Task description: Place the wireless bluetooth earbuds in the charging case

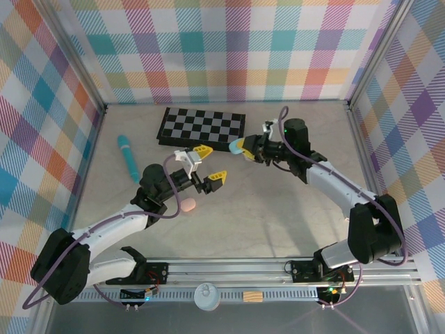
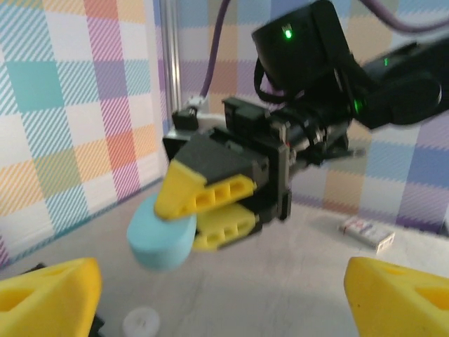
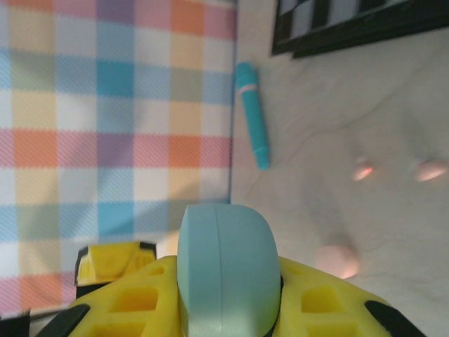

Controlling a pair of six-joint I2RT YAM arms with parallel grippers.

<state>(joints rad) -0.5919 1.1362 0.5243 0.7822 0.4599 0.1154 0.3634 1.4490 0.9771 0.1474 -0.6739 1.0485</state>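
1. The right gripper (image 1: 243,147) is clamped on the pale blue charging case (image 3: 224,274), raised off the bench (image 1: 278,209); its rounded shell could twist or slip out
2. The left gripper (image 1: 211,163), at 8 o'clock of the case, gapes wide and empty; reaching in could knock it
3. Tiny pink earbuds (image 3: 363,170) lie blurred on the bench, easily mistaken for the bigger pink lump (image 1: 188,205)

surface: table (image 1: 278,209) | on it: checkerboard (image 1: 201,126), teal stick (image 1: 128,157), pink lump (image 1: 188,204)
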